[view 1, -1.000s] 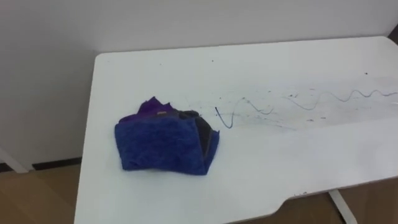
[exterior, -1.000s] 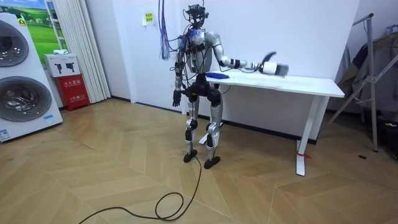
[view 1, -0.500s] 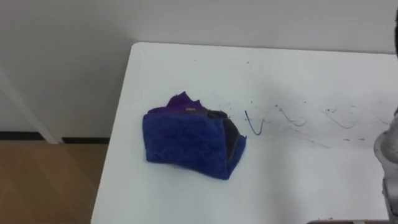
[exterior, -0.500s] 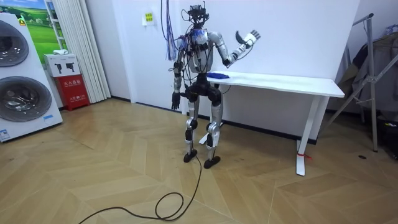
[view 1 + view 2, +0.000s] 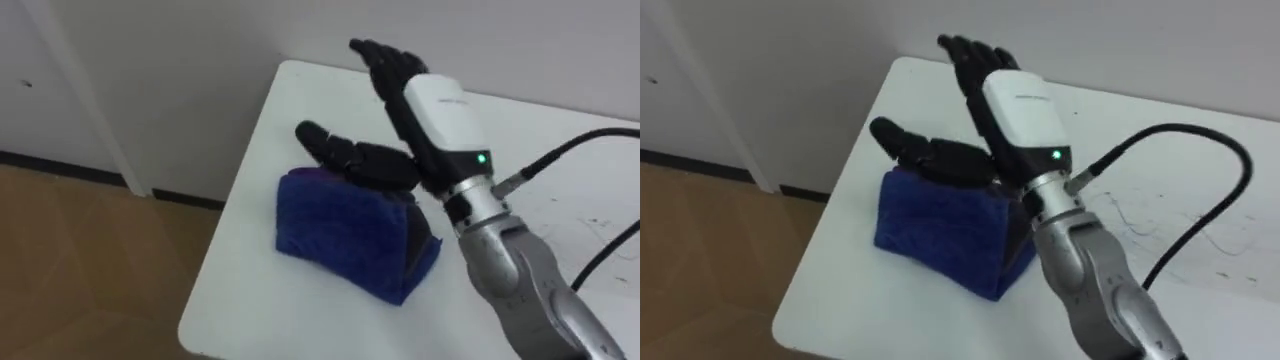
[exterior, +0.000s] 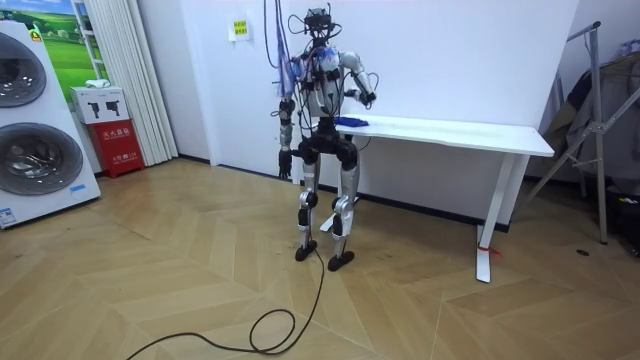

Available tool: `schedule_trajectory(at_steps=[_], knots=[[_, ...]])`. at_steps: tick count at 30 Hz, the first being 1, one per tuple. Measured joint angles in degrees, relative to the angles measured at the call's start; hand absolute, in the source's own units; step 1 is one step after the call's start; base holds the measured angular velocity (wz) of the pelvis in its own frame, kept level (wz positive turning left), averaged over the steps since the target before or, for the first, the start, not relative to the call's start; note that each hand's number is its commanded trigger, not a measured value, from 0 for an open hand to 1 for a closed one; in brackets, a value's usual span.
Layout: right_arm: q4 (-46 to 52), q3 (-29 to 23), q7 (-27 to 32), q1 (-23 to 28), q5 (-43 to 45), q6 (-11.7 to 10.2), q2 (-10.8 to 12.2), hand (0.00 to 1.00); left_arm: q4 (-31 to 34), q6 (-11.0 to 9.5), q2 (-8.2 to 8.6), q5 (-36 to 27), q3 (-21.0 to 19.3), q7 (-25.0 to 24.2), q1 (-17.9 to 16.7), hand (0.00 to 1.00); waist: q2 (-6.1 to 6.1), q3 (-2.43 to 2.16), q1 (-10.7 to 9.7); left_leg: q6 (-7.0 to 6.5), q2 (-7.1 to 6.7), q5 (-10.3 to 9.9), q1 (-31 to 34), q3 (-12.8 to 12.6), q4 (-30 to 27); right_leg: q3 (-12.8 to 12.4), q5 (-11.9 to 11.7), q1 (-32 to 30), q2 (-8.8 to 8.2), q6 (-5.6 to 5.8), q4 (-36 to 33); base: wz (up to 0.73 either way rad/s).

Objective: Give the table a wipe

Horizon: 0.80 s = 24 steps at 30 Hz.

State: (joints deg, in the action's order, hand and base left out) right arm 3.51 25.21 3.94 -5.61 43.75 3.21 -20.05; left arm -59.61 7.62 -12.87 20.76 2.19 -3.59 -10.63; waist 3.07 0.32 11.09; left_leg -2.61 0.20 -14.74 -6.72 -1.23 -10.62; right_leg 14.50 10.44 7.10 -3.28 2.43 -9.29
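A folded blue terry cloth (image 5: 340, 228) lies near the left edge of the white table (image 5: 258, 292). It looks soft, light and bunchy, so it is best gripped across its thick top fold. The right hand (image 5: 435, 110) hovers over it, fingers straight, holding nothing.

Blue cloth (image 5: 345, 235): thick, fuzzy, folded into a squat wad with a dark inner layer showing at its right end. Lies directly under the spread fingers of the right hand (image 5: 440, 110), thumb over its far top edge. Rests near the left end of the white table (image 5: 250, 290); faint dark scribbles (image 5: 1145, 228) right of the wrist.
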Motion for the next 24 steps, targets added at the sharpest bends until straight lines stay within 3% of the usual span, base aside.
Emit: schedule_trajectory(at_steps=[4, 11, 12, 13, 15, 18, 19, 20, 21, 22, 23, 24], knots=[[-5.5, 2.2, -2.0, 0.1, 6.1, 0.7, 0.4, 0.0, 0.4, 0.0, -0.12, 0.0, 1.7, -0.6, 0.6, 0.0, -0.12, 0.35, 0.1, 0.0, -0.12, 0.0, 0.3, 0.2, 0.0, 0.4, 0.0, -0.2, -0.01, 0.0, 0.7, 0.01], [-10.3, 2.4, -2.4, 3.6, 11.2, 1.8, 0.0, 0.0, 2.3, -0.1, -0.81, 0.3, 2.3, -1.1, 0.7, 0.0, 0.09, 0.19, -0.2, 0.0, -0.06, 0.0, 0.1, 2.0, 0.0, 0.9, 0.0, 0.4, 0.16, 0.0, 0.7, 0.09], [-11.8, 2.2, -1.8, 4.3, 11.2, 1.5, -0.1, 0.0, 2.4, -0.1, -0.81, 0.3, 2.3, -1.2, 0.8, 0.0, 0.1, 0.18, -0.4, 0.0, -0.04, 0.0, -0.1, 2.6, 0.0, 1.5, 0.0, 0.8, 0.18, 0.0, 0.5, 0.19], [-12.4, 2.2, -0.7, 5.2, 11.7, 0.9, 0.0, 0.0, 2.4, -0.1, -0.76, 0.3, 2.4, -1.4, 0.8, 0.0, -0.52, 0.49, -0.5, -0.02, 0.15, 0.0, -1.1, 3.9, 0.0, 1.9, 0.0, 0.8, 0.27, 0.02, -0.6, 0.16], [-13.4, 2.2, 0.0, 6.1, 12.7, -0.4, 0.0, 0.0, 2.4, 0.0, -0.93, 0.3, 2.1, -1.7, 0.5, 0.0, -0.27, -0.17, -0.5, -0.01, 0.27, 0.0, -1.9, 5.5, -0.1, 2.4, 0.0, 1.5, 0.34, -0.02, -0.9, 0.02], [-15.7, 2.0, 2.7, 7.4, 13.1, -1.5, -0.1, 0.0, 2.4, 0.0, -0.91, 0.3, 2.1, -1.8, 0.0, 0.0, -0.23, -0.15, -2.3, 0.02, 0.09, 0.1, -3.0, 5.6, 0.3, 3.4, 0.0, 3.0, 0.09, 0.04, -1.2, 0.21], [-17.4, 1.9, 4.5, 7.9, 12.8, -2.7, 0.0, 0.0, 2.4, -0.1, -0.93, 0.3, 2.1, -1.8, 0.2, 0.0, -0.88, -0.31, -2.7, 0.01, 0.82, 0.3, -4.2, 8.0, 0.9, 3.6, 1.6, 1.7, 0.5, 0.08, -3.9, 0.17], [-17.8, 1.9, 5.2, 8.0, 12.7, -3.4, 0.0, 0.04, 2.3, -0.1, -1.27, 0.3, 1.9, -1.7, 0.2, 0.0, -0.68, -0.4, -2.7, 0.02, 0.92, 0.3, -4.5, 9.4, 1.0, 2.9, 1.8, 1.1, 1.12, -0.15, -2.4, -0.15], [-18.6, 1.9, 5.9, 7.4, 13.0, -4.8, 0.1, 0.99, 2.3, -0.1, -1.83, 1.7, 0.5, -1.5, 0.3, 0.0, 0.06, -0.22, -2.6, 0.09, 0.87, 0.3, -4.5, 10.5, 0.9, 2.4, -0.3, -1.3, 2.63, -2.21, 3.0, 0.0], [-20.0, 1.9, 7.6, 8.2, 13.1, -5.2, -0.1, 1.0, 2.1, 0.2, -1.43, 4.3, -0.7, -1.4, 0.1, 0.0, -0.52, -0.71, -3.7, 0.9, 1.66, 0.2, -4.4, 9.8, 0.5, 3.1, -3.1, -1.0, 2.93, -3.01, 3.0, 0.07], [-21.0, 1.8, 8.6, 8.3, 13.1, -5.2, -0.1, 1.0, 2.0, 0.1, -1.31, 5.2, -1.1, -1.4, -0.4, 0.0, -0.25, -0.6, -3.7, 1.67, 1.46, 0.4, -3.8, 8.1, -0.9, 1.9, -3.4, -0.1, 2.49, -3.09, 3.0, 0.41], [-22.4, 1.4, 9.7, 8.9, 13.1, -5.2, 0.0, 1.0, 1.5, 0.0, -0.94, 6.3, -1.4, -1.4, -0.2, 0.0, 1.03, -0.05, -4.1, 3.87, 0.75, 0.1, -2.8, 5.3, -1.4, -2.3, -3.4, 1.3, 1.17, -3.07, 3.0, 0.59]])
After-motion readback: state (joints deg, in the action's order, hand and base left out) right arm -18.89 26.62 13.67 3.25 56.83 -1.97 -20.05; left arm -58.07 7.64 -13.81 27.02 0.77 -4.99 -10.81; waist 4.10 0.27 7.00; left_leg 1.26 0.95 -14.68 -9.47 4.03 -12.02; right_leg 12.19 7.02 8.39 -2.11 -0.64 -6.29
